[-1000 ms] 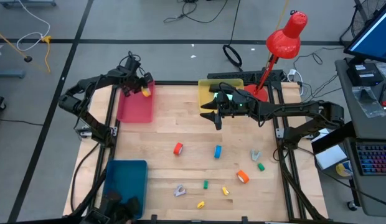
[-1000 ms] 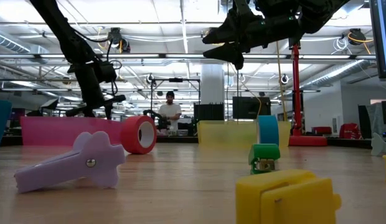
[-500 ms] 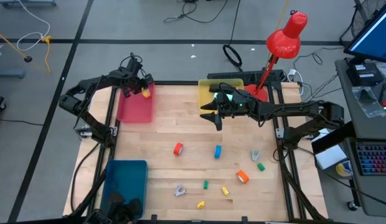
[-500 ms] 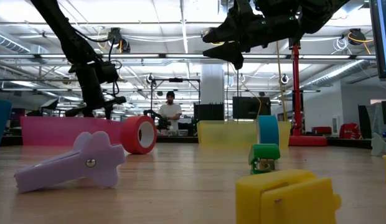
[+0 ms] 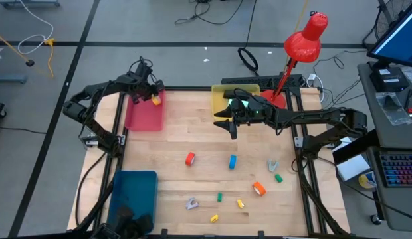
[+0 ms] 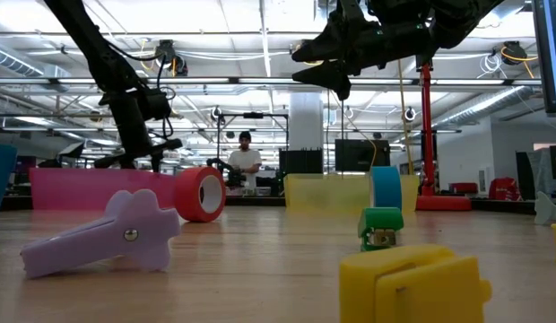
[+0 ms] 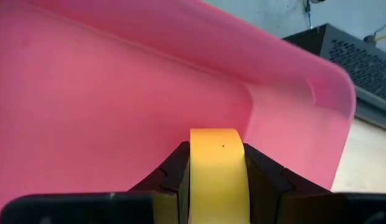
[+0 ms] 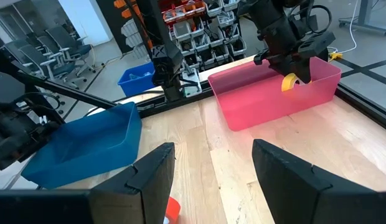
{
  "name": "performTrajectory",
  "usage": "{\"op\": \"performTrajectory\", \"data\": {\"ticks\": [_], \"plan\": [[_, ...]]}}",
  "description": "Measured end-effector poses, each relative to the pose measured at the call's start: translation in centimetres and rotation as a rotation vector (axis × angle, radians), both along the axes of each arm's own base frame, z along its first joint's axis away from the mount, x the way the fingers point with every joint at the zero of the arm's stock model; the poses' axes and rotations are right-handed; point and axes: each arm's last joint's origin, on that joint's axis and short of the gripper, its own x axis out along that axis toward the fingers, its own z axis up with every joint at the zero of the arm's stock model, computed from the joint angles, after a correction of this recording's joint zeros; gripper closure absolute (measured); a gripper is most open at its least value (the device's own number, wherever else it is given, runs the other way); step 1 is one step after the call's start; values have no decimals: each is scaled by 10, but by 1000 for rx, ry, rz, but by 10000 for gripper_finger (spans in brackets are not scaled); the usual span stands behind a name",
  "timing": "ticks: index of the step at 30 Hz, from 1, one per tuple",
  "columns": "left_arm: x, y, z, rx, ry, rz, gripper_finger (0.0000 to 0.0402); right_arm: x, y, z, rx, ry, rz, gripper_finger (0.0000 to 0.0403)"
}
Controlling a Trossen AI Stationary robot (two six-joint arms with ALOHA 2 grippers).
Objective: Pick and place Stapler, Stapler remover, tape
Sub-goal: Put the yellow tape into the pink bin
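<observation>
My left gripper (image 5: pixel 155 98) hangs over the pink bin (image 5: pixel 145 114) at the table's far left, shut on a yellow tape roll (image 7: pixel 216 165). The red tape (image 5: pixel 190 159), blue tape (image 5: pixel 232 161) and orange tape (image 5: pixel 259 189) lie on the wood. One pale purple stapler remover (image 5: pixel 192 203) lies near the front edge, another (image 5: pixel 273 164) at the right. Small green (image 5: pixel 278 178) and yellow (image 5: pixel 240 204) stapler-like blocks lie among them. My right gripper (image 5: pixel 227 126) hovers open, well above the table, beside the yellow bin (image 5: pixel 227 93). My left gripper pinches the yellow roll by its two flat sides (image 7: pixel 193 174) between its two fingers (image 7: pixel 258 174), and the roll's outer band faces the wrist camera. The fingers slant down from above. The roll stands on edge, lifted clear above the pink bin's floor (image 7: pixel 106 106).
A blue bin (image 5: pixel 134 192) stands at the near left corner. A red lamp (image 5: pixel 304 41) rises behind the table's far right corner. Bare wood lies between the pink bin and the scattered items. A person (image 6: pixel 245 163) stands far off in the room.
</observation>
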Motion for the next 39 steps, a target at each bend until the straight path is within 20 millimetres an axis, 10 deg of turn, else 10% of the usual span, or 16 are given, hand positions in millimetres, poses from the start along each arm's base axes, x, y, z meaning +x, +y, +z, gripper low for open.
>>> {"op": "performTrajectory", "data": {"ticks": [31,39], "plan": [[14,-19,-5,-19,208,-64,273,0,0,0,14,-1,-2,195],[8,-16,3,-29,106,-80,215,0,0,0,14,-1,-2,195]]}}
